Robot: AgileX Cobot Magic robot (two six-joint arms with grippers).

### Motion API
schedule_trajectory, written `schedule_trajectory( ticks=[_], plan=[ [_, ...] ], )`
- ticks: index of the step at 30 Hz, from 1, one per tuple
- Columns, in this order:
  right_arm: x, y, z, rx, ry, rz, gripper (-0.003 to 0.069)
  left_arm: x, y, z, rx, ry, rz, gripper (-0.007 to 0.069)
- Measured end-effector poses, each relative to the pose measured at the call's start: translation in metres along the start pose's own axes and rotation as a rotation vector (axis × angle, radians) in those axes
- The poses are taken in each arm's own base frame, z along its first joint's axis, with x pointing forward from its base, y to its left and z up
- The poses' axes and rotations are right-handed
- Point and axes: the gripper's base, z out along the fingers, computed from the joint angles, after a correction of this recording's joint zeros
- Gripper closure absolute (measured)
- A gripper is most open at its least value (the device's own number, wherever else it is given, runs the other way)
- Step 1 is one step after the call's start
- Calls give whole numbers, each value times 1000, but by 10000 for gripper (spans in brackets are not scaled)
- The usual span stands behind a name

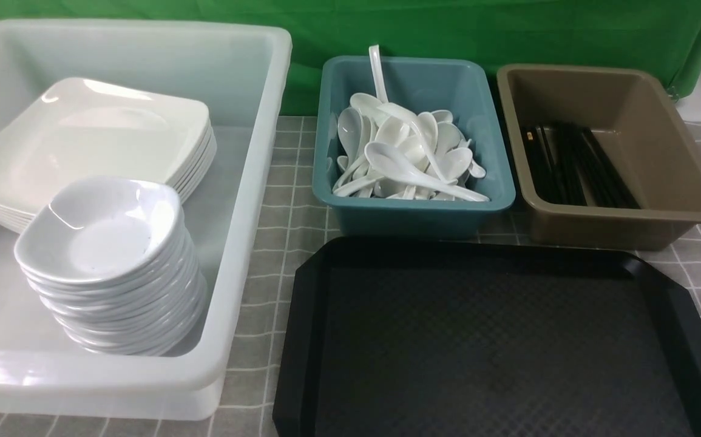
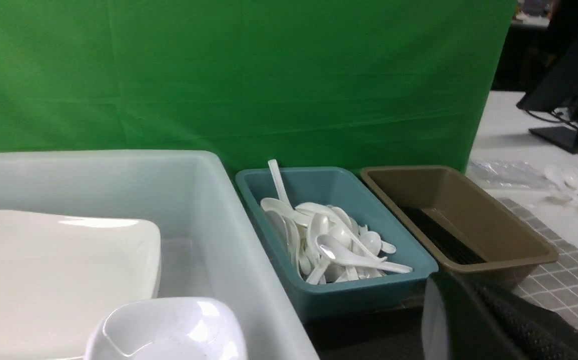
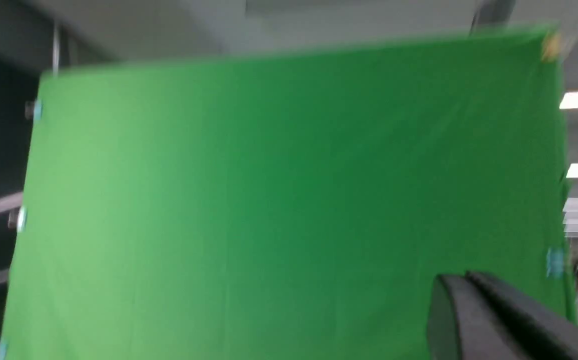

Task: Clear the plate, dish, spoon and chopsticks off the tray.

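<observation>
We see the tray (image 1: 496,340) bare at the worktop's near edge. Plate (image 1: 92,136) and dish (image 1: 101,227) top stacks in the white tub (image 1: 247,200); spoon (image 1: 411,170) in the teal bin (image 1: 414,209), chopsticks (image 1: 581,164) in the brown bin (image 1: 623,224). Left gripper (image 2: 469,320) and right gripper (image 3: 474,315) are both closed, empty.

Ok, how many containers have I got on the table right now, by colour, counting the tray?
White tub: 1
Teal bin: 1
Brown bin: 1
Black tray: 1
Total: 4
</observation>
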Motion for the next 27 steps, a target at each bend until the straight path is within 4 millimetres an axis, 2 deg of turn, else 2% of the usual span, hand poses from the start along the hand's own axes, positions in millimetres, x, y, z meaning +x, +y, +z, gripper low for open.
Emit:
schedule_trajectory(
  ticks=[6,11,16,27],
  plan=[
    [-8,-1,-6,17,-135,-27,552,52,15,-6,-58,-281,-18,624],
    [-13,-2,-7,25,-193,-28,475,69,24,4,-92,-343,-26,624],
    [-12,-2,-7,23,-180,-28,428,65,26,3,-109,-412,-16,624],
    [1,0,-6,5,-39,-28,424,63,26,2,-117,-434,-2,623]
  ],
)
